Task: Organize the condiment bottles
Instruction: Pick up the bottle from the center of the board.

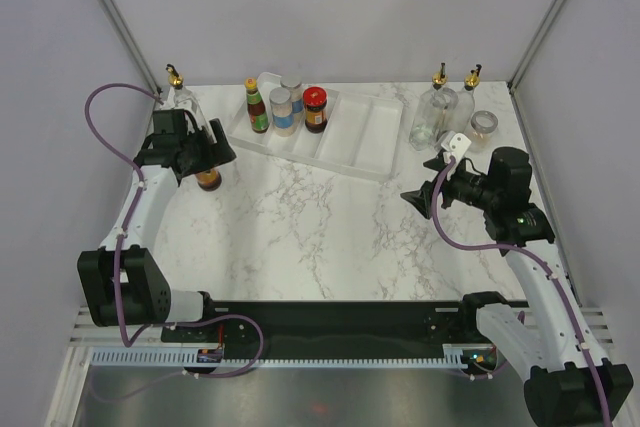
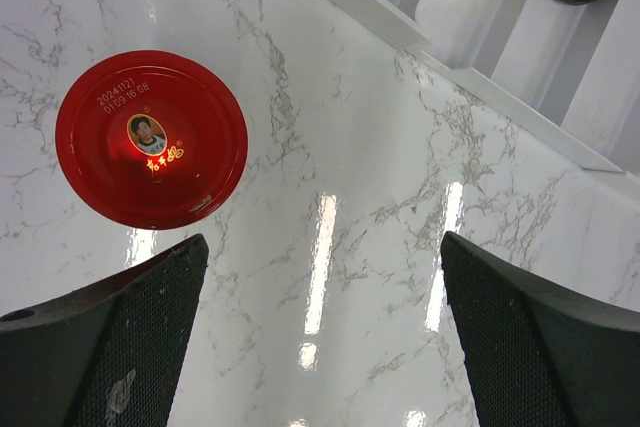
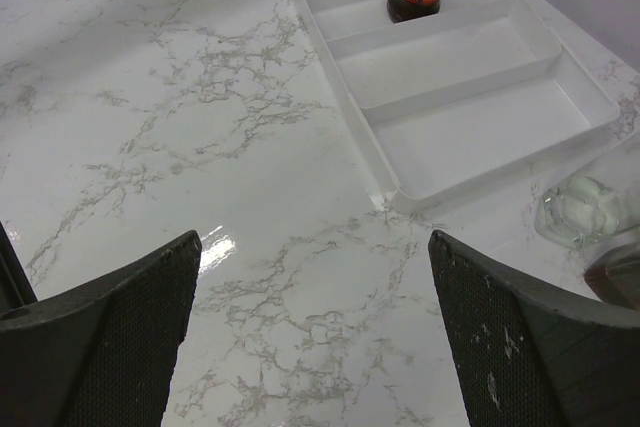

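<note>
Four bottles (image 1: 292,87) already stand at the left end of the tray (image 1: 372,135) in the top view: a sauce bottle (image 1: 258,107), two spice jars (image 1: 281,111) and a red jar (image 1: 315,109). The tray's right compartments are bare. A loose jar (image 1: 208,179) sits on the bench (image 1: 300,217) under the left claw (image 1: 218,153). Three cruets (image 1: 437,112) and a silver jar (image 1: 484,125) wait at the back. The right claw (image 1: 420,197) hangs spread and empty.

Left wrist: the left claw (image 2: 322,247) gapes wide, gripping nothing. The red lid (image 2: 150,139) lies over by the left finger, not between the two. I would shift left to centre it, then descend and pinch below the lid.

Right wrist: the right claw (image 3: 312,242) is wide and empty above bare bench, near the tray's (image 3: 480,117) empty compartments.
</note>
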Tool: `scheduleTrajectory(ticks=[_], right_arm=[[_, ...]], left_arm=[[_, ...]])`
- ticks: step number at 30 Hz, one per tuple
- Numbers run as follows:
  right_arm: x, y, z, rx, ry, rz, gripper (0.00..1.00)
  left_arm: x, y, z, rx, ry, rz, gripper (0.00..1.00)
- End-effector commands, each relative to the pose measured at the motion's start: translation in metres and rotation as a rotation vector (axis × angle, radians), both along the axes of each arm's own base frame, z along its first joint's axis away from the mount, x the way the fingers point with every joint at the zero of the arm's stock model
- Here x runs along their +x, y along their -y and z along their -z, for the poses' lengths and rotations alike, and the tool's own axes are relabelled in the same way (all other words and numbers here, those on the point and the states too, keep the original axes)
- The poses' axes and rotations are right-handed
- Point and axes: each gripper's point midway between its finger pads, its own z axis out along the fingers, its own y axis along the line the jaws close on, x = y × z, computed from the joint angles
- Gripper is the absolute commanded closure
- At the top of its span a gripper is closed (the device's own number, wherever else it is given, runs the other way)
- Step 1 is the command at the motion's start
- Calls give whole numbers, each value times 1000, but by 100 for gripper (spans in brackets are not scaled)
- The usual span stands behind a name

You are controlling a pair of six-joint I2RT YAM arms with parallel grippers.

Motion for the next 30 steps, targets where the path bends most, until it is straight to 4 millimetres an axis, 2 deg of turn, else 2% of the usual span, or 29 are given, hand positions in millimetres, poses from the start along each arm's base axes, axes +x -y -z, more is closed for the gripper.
scheduleTrajectory(ticks=[1, 4, 7, 8, 9, 10, 11, 12, 13, 14, 16, 18, 20, 22, 27, 28, 29, 30], right_arm=[[-2, -3, -14, 11, 66, -35, 2], [-3, -5, -14, 15, 63, -42, 2], [-3, -4, -14, 15, 62, -40, 2], [-3, -4, -14, 14, 62, -39, 2], [-2, -4, -14, 14, 62, -37, 2], [-2, -3, -14, 13, 64, -35, 2], [-3, -4, -14, 13, 62, -36, 2], [-3, -4, -14, 14, 62, -39, 2], [-3, -4, -14, 14, 62, -39, 2], [-3, -4, -13, 14, 60, -39, 2], [-3, -5, -14, 15, 62, -42, 2], [-3, -5, -14, 16, 61, -41, 2], [-3, -5, -14, 17, 62, -43, 2], [-3, -5, -14, 16, 59, -41, 2], [-2, -3, -14, 13, 62, -35, 2], [-3, -3, -13, 12, 60, -35, 2], [-2, -3, -13, 13, 60, -35, 2], [-3, -4, -13, 12, 62, -36, 2]], left_arm=[[-1, 5, -10, -3, 34, 51, 1], [-2, 6, -18, -3, 57, 58, 7], [-2, 5, -21, 5, 64, 63, 23], [-2, 5, -20, 9, 61, 66, 59], [-1, 5, -21, 9, 60, 65, 69], [-2, 4, -20, 14, 56, 59, 62], [-2, 3, -21, 20, 55, 53, 51], [-2, -3, -21, 39, 53, 29, 35], [-3, -6, -21, 50, 54, 15, 7], [-3, -9, -23, 65, 57, 1, 1], [-3, -17, -24, 93, 53, -28, 0], [1, -17, -30, 94, 65, -29, 0], [6, -17, -25, 93, 47, -28, 0], [15, -19, -28, 93, 52, -32, 0], [34, -23, -15, 91, 8, -37, 0], [33, -33, -10, 130, -15, -78, 0], [16, -59, 3, 222, -107, -211, 0], [15, -63, 4, 234, -115, -226, 0]])
